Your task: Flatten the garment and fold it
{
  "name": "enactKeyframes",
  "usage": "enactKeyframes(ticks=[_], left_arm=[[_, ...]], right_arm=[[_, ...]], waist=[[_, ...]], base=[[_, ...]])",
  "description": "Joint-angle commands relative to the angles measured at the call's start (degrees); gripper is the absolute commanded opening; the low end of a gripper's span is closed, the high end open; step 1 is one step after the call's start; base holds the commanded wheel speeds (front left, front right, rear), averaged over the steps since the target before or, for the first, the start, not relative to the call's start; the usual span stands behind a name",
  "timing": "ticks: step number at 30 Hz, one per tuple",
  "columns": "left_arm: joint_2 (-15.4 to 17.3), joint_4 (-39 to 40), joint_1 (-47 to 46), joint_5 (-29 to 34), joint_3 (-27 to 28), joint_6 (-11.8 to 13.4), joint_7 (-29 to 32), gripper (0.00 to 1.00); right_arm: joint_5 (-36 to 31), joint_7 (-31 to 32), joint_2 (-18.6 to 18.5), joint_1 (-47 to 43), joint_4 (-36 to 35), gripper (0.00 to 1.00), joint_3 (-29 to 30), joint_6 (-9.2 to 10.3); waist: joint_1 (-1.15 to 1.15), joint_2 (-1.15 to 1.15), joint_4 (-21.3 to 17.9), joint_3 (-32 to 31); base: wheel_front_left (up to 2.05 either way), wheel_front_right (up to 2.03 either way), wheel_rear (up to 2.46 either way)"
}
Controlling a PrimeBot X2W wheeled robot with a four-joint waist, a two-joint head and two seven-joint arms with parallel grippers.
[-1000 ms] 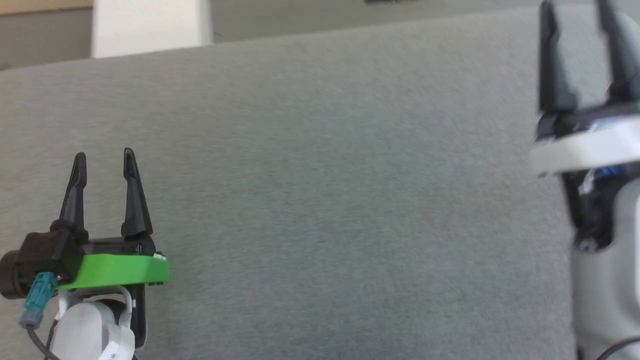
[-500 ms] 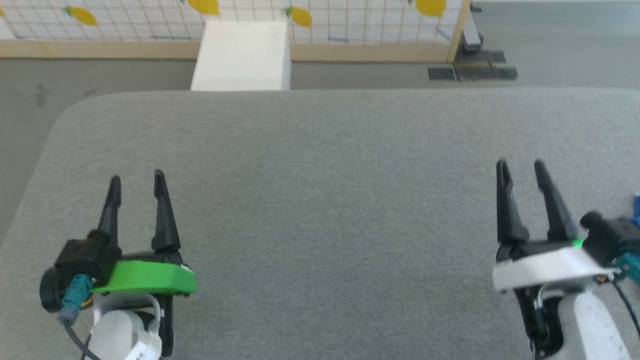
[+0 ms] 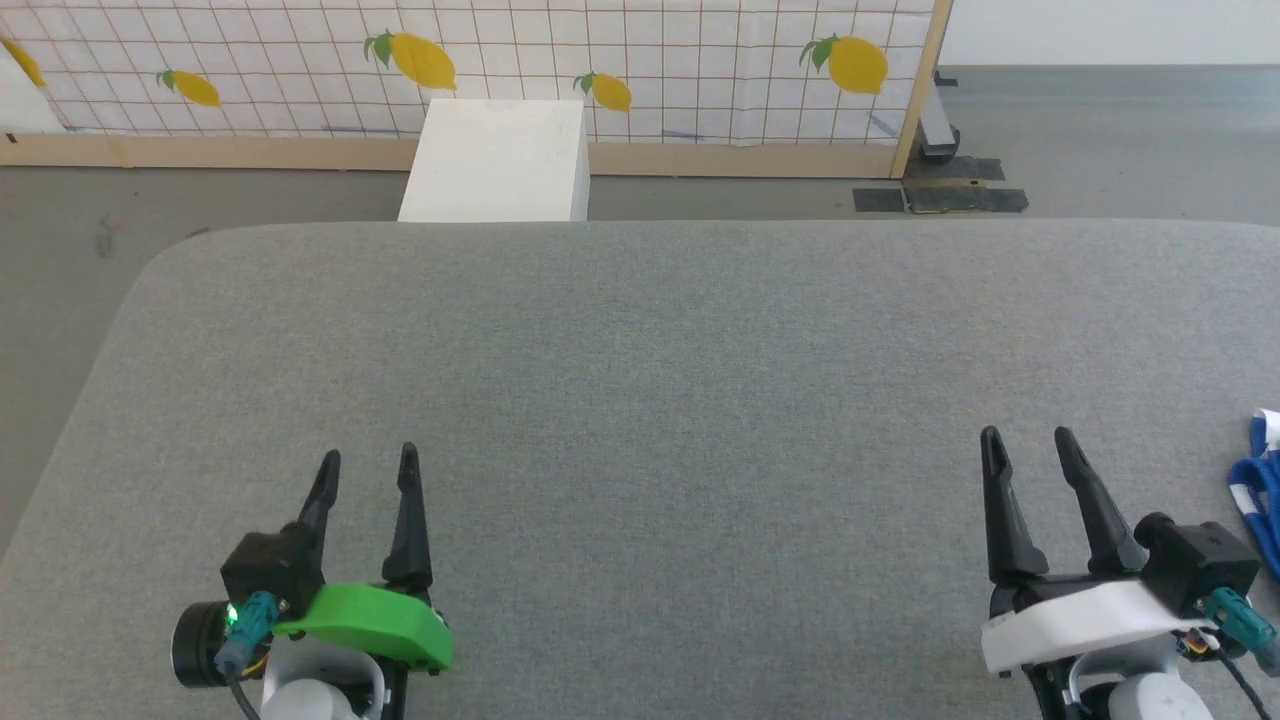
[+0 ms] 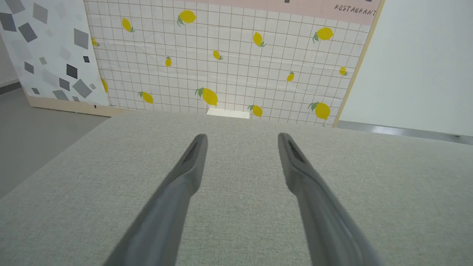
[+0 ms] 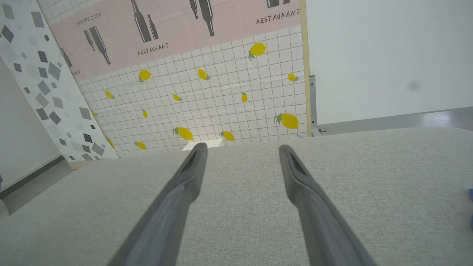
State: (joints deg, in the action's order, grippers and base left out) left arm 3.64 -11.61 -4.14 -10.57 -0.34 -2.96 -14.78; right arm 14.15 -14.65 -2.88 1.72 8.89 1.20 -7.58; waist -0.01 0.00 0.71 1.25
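Left jaws: spread wide and holding nothing. We note two long dark fingers (image 3: pixel 408 520) standing well apart on a bright green plastic mount (image 3: pixel 365 620).
Right jaws: also wide apart and empty. Their dark fingers (image 3: pixel 1000 520) rise from a white plastic mount (image 3: pixel 1080 612).
Worktop: grey fabric-covered worktop with rounded corners (image 3: pixel 640 380). It runs under both sets of jaws and on ahead of them.
Garment: bright blue soft fabric garment with white trim (image 3: pixel 1262 495). It lies on the worktop to the right of the right jaws, near them but not touching. The picture edge cuts it off, so we cannot tell how it is spread. In the right wrist view we see it as a blue sliver (image 5: pixel 471 194) far to the right of the fingers.
Ahead of left jaws: a white rectangular block (image 3: pixel 497 160) stands past the worktop's far edge.
Behind the block: a white gridded wall panel printed with yellow lemons (image 3: pixel 680 60), on a grey floor (image 3: pixel 70 240).
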Motion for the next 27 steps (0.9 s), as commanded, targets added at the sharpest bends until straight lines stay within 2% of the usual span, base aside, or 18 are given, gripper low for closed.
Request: enactKeyframes(ticks=[1, 6, 7, 27], left_arm=[[-0.2, -0.4, 0.8, 0.3, -0.1, -0.1, -0.2, 1.0], [-0.3, -1.4, 0.9, 0.2, -0.4, 0.1, -0.2, 1.0], [-0.1, -1.2, 0.0, 0.0, -0.4, 0.0, 0.0, 0.0], [-0.2, 0.5, 0.5, 1.4, -0.3, 0.4, 2.0, 0.0]], right_arm=[[-0.3, -0.3, 0.0, -0.9, 0.1, 1.0, -0.1, 0.09], [0.0, -0.3, 0.0, -1.3, 0.4, 1.0, -0.6, 0.09], [0.0, 0.0, 0.0, -0.8, 0.2, 0.0, -0.5, 0.0], [-1.8, 1.9, 0.0, -0.9, -1.0, 0.0, -0.6, 0.01]], waist=[[0.01, 0.0, -0.1, 0.0], [0.01, 0.0, -0.5, 0.0], [0.01, 0.0, -0.5, 0.0], [0.01, 0.0, -0.5, -0.2]], base=[[0.0, 0.0, 0.0], [0.0, 0.0, 0.0], [0.0, 0.0, 0.0], [0.0, 0.0, 0.0]])
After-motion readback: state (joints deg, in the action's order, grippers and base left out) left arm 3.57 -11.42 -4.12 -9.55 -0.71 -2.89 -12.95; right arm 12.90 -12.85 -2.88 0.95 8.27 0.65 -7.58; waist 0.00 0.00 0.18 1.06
